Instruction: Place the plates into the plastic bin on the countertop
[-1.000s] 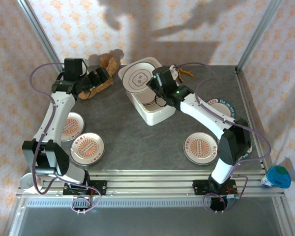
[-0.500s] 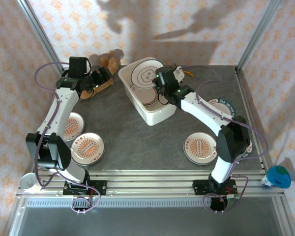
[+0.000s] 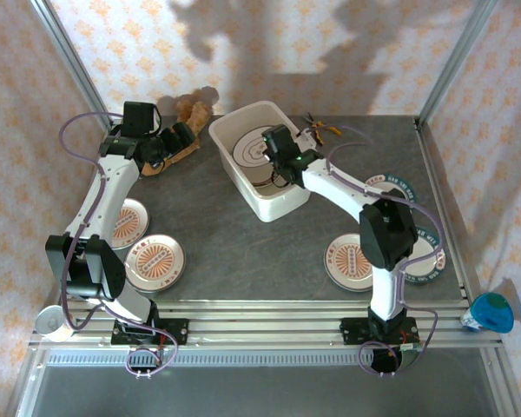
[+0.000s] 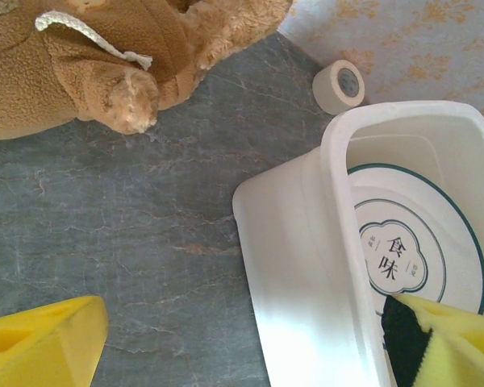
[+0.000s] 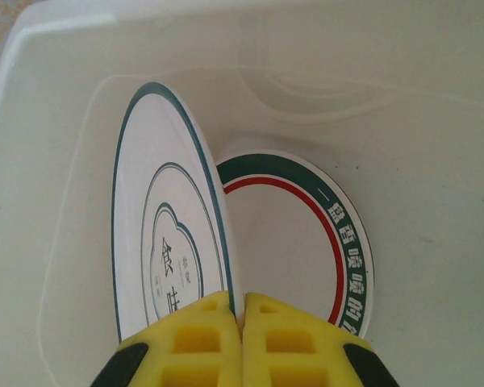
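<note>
My right pincer (image 5: 242,318) is clamped on a green-rimmed plate (image 5: 157,242), held on edge inside the plastic bin (image 3: 280,203).

A second plate (image 5: 310,242), its rim green and red with lettering, sits in the bin just behind the first; I cannot tell whether more lie under it. Five plates are out on the countertop (image 3: 243,248): two orange-patterned ones (image 3: 126,221) (image 3: 154,262) on my left, a third (image 3: 354,261) on my right, and two green-rimmed ones (image 3: 391,185) (image 3: 424,252) partly under my right arm. My left pincer (image 3: 178,139) hangs with fingers spread wide between a teddy bear (image 4: 81,64) and the bin. A tape roll (image 4: 339,85) stands near the bin's far corner.
</note>
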Motion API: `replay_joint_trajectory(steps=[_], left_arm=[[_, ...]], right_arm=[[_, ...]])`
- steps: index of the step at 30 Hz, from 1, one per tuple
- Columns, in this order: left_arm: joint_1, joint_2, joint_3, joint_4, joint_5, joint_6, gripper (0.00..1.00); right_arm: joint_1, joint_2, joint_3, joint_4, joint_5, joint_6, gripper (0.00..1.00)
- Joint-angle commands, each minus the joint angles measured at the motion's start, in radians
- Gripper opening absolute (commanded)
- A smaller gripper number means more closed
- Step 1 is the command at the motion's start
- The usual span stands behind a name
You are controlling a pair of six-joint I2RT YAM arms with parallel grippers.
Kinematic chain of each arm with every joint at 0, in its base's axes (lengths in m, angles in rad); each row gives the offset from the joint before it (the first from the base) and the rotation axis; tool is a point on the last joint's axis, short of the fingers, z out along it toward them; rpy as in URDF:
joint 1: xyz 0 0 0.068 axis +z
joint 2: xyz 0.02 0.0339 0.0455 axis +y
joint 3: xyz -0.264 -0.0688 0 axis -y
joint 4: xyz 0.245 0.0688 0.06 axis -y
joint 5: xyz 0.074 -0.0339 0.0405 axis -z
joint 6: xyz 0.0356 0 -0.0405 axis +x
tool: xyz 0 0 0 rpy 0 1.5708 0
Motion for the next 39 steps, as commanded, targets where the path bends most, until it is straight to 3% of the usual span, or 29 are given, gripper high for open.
replay_joint_trajectory(steps=[1, 13, 22, 25, 39], left_arm=[[-0.006, 0.009, 0.008, -0.045, -0.036, 0.015, 0.90], [-0.006, 0.001, -0.009, -0.075, -0.077, 0.046, 0.90], [-0.006, -0.006, -0.015, -0.083, -0.090, 0.050, 0.90], [-0.006, -0.011, -0.021, -0.083, -0.095, 0.052, 0.90], [-0.006, -0.035, -0.055, -0.074, -0.106, 0.040, 0.90]], right_arm=[[-0.001, 0.039, 0.054, -0.006, 0.007, 0.044, 0.00], [-0.001, 0.160, 0.135, -0.045, 0.002, 0.078, 0.00], [-0.004, 0.210, 0.173, -0.099, -0.069, 0.124, 0.00], [-0.004, 0.202, 0.162, -0.109, -0.084, 0.128, 0.07], [-0.004, 0.200, 0.136, -0.129, -0.065, 0.147, 0.23]])
